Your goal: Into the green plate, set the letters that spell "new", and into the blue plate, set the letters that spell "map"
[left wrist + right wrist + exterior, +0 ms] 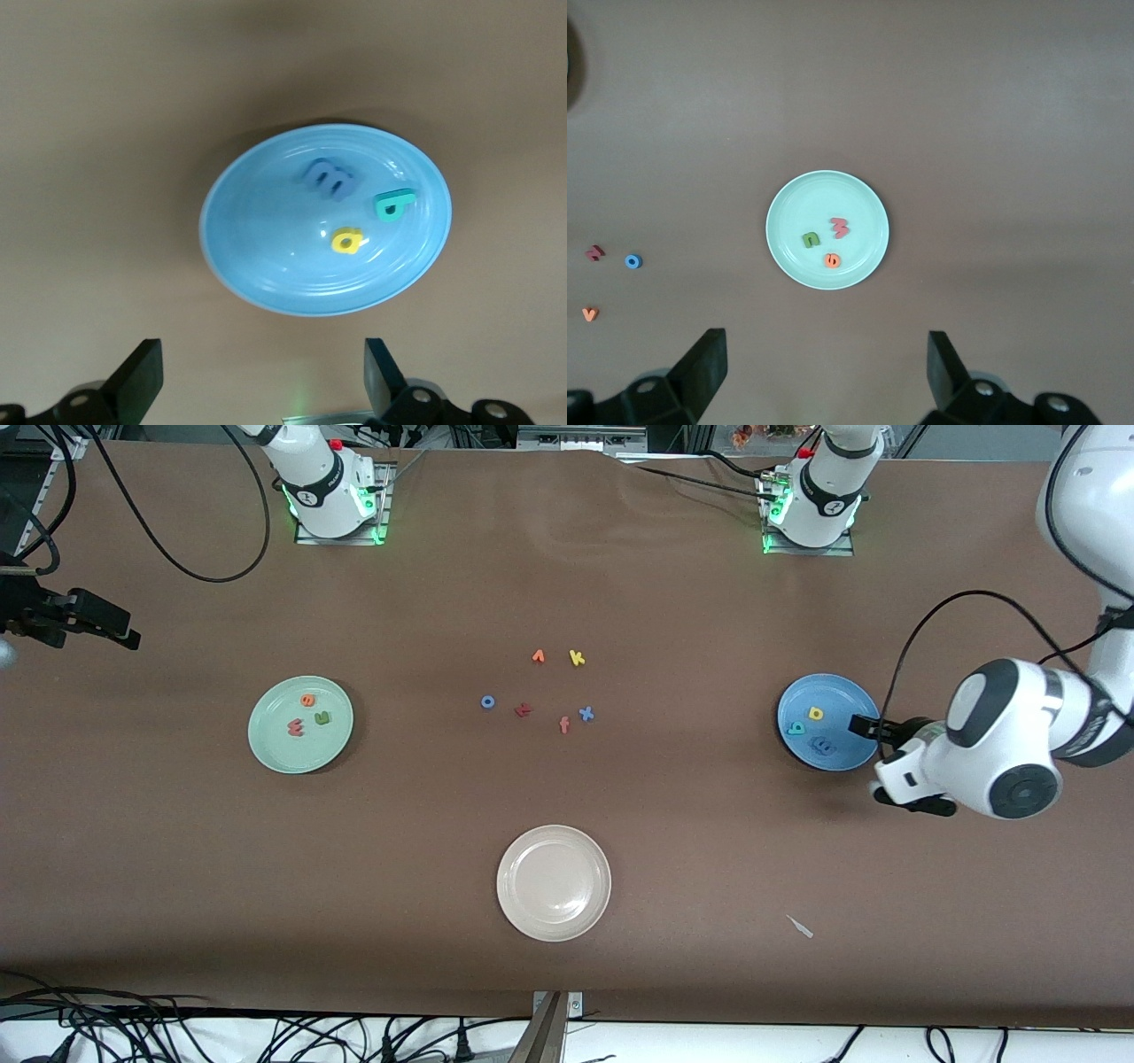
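The green plate (266, 735) (788, 212) lies toward the right arm's end and holds a green n (322, 718) (811, 238), an orange e (307, 701) (832, 260) and a pinkish-red w (296, 729) (839, 227). In the blue plate (850, 700) (266, 239), toward the left arm's end, are a blue m (822, 746) (330, 177), a yellow a (816, 713) (346, 240) and a teal p (796, 728) (394, 204). My left gripper (890, 766) (261, 354) hangs open and empty beside the blue plate. My right gripper (115, 624) (827, 345) is open and empty, high up near the table's end.
Loose letters lie mid-table: an orange v (538, 656), a yellow k (577, 658), a blue o (487, 701), a dark red letter (523, 709), a reddish f (564, 725) and a blue x (586, 713). A beige-white plate (514, 859) sits nearer the front camera, a white scrap (800, 926) beside it.
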